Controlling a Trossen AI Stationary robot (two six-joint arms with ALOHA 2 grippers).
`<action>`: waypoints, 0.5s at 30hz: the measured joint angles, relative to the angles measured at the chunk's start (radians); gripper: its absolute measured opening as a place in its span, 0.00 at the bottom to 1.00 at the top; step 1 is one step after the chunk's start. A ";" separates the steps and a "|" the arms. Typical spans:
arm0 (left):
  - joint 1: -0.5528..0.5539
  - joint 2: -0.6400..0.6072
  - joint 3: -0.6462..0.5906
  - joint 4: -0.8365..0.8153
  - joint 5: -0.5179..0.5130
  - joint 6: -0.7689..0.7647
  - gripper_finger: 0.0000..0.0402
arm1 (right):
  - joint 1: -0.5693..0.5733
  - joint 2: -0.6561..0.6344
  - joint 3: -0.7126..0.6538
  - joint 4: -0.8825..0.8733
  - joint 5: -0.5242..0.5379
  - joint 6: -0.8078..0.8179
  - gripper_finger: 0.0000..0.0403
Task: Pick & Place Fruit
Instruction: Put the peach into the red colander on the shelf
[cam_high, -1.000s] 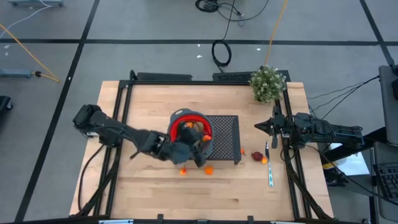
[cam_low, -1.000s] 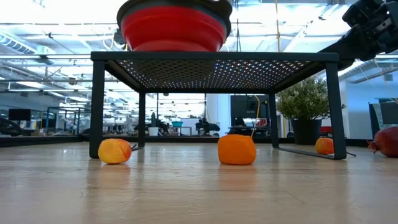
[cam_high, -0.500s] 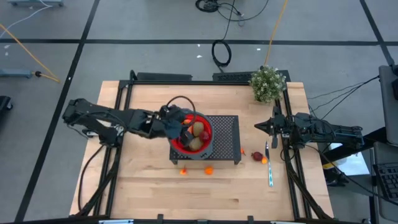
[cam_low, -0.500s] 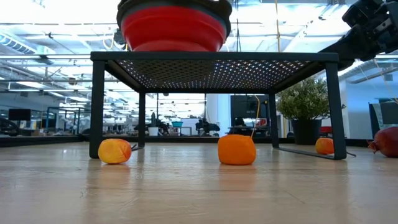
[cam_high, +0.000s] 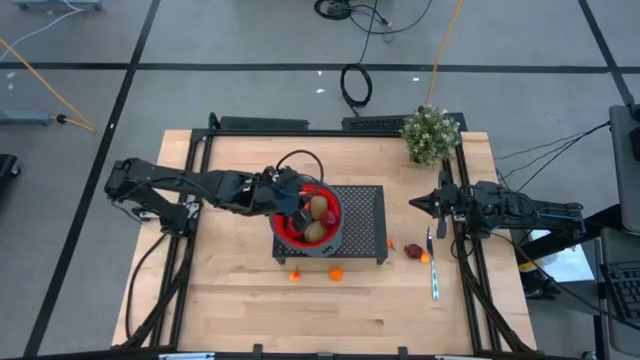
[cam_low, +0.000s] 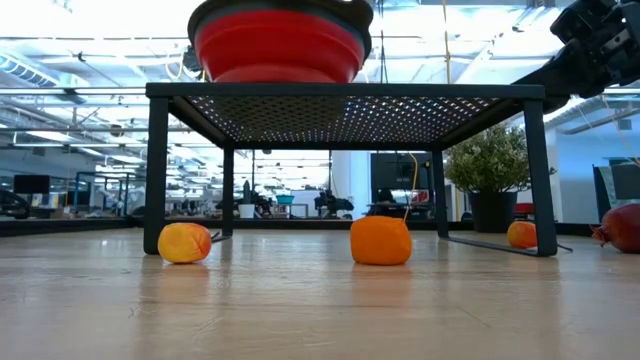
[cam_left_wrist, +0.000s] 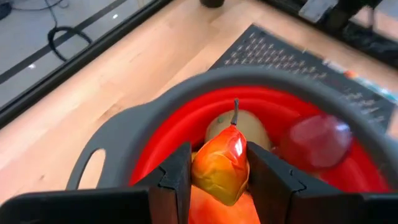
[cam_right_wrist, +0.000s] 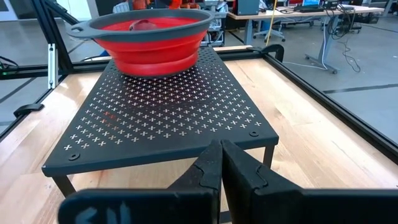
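The long red-orange-yellow toy fruit (cam_left_wrist: 219, 168) hangs over the red bowl with the grey rim (cam_high: 284, 232), pinched by the left gripper (cam_left_wrist: 219, 176). The bowl sits on a black mesh rack (cam_high: 366, 212) on the wooden table (cam_high: 250, 300). Beside the rack, the right gripper (cam_right_wrist: 221, 163) is closed and empty.

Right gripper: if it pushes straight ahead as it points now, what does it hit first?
Probably the black mesh stand; the shut right gripper aims at its near edge, the red bowl farther back. Depth is unclear.
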 joint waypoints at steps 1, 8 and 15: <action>0.004 0.007 0.000 -0.001 0.000 -0.002 0.31 | 0.000 0.000 0.000 0.000 0.000 0.000 0.00; 0.017 0.023 0.001 -0.016 0.000 -0.004 0.31 | 0.000 0.000 0.000 0.000 0.000 0.000 0.00; 0.023 0.043 0.000 -0.027 0.010 -0.004 0.31 | 0.000 0.000 0.000 0.000 0.000 0.000 0.00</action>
